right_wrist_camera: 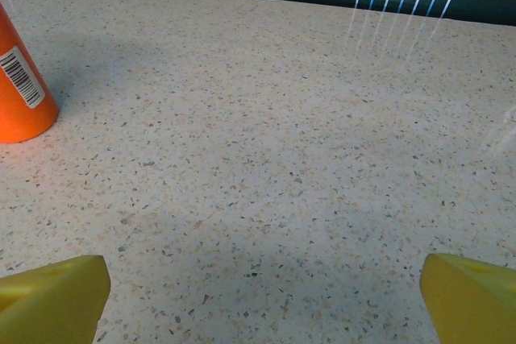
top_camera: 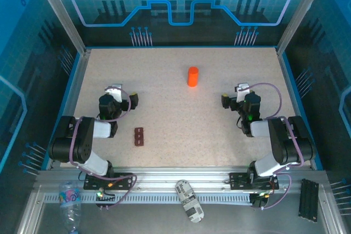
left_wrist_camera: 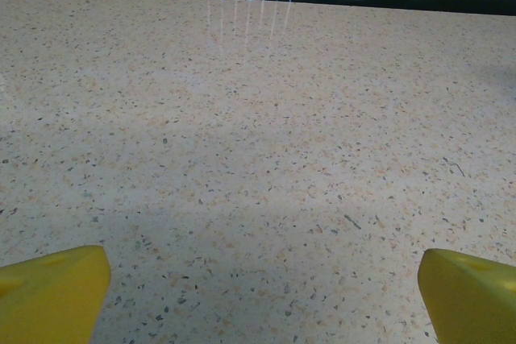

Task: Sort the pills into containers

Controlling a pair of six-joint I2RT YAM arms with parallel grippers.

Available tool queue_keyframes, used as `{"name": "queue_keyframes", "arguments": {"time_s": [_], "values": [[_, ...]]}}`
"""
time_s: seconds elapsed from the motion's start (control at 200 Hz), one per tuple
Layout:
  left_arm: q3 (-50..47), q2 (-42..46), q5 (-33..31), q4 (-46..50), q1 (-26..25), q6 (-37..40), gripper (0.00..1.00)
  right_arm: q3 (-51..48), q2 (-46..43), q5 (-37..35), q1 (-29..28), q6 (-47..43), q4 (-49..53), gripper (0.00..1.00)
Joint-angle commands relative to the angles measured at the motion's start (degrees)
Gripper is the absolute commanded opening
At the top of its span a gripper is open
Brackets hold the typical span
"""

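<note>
We count one table (top_camera: 219, 124), and on it one orange bottle (top_camera: 193, 76) and one dark red-brown box (top_camera: 139, 136), whose wells (top_camera: 139, 133) number three. We count two robot arms, the left arm (top_camera: 82, 141) and the right arm (top_camera: 279, 141), and two grippers, the left gripper (left_wrist_camera: 262, 288) and the right gripper (right_wrist_camera: 262, 288). Each shows two yellow fingertips (left_wrist_camera: 48, 288), four in all. On the one metal rail (top_camera: 164, 179) at the near edge we count one clear plastic bottle (top_camera: 70, 204), one labelled bottle (top_camera: 190, 200) lying down, and one black ridged block (top_camera: 309, 199).
</note>
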State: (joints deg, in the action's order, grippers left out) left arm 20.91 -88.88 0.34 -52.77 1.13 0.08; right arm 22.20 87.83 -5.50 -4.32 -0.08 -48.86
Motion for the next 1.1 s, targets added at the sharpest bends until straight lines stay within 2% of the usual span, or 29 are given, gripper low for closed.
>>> {"name": "queue_keyframes", "arguments": {"time_s": [0.0,0.49,0.555,0.63,0.76,0.861,0.956,1.036,1.091], "values": [[1.2,0.0,1.4,0.3,0.2,-0.1,0.99,1.3,0.0,0.8,0.6,-0.4,0.0,1.0],[1.1,0.1,1.3,0.0,0.1,0.1,0.99,-0.3,-1.0,-0.3,0.7,0.3,-2.2,1.0],[0.8,2.0,1.5,0.8,-0.1,0.5,0.99,-2.3,-5.5,-1.5,0.6,0.3,-2.4,1.0],[1.7,5.7,0.2,6.0,-0.2,0.2,0.99,-3.7,-11.6,-3.5,0.3,0.8,-0.1,1.0],[4.5,10.7,-0.7,14.9,-0.2,-0.3,0.99,-1.6,-22.4,-6.2,1.0,4.4,12.0,1.0],[6.4,14.6,-2.0,21.2,-0.2,-1.8,0.99,2.7,-27.6,-6.3,2.4,12.7,22.9,1.0],[8.5,19.0,-3.0,28.5,-0.1,-4.9,0.99,6.9,-30.9,-8.0,4.9,30.4,35.7,1.0],[10.7,22.9,-3.0,35.6,-0.2,-8.2,0.99,8.0,-32.6,3.7,8.7,35.2,38.0,1.0],[13.2,25.3,-2.1,41.9,-0.2,-11.2,0.99,8.0,-33.9,8.7,9.4,37.2,37.9,1.0]]}}
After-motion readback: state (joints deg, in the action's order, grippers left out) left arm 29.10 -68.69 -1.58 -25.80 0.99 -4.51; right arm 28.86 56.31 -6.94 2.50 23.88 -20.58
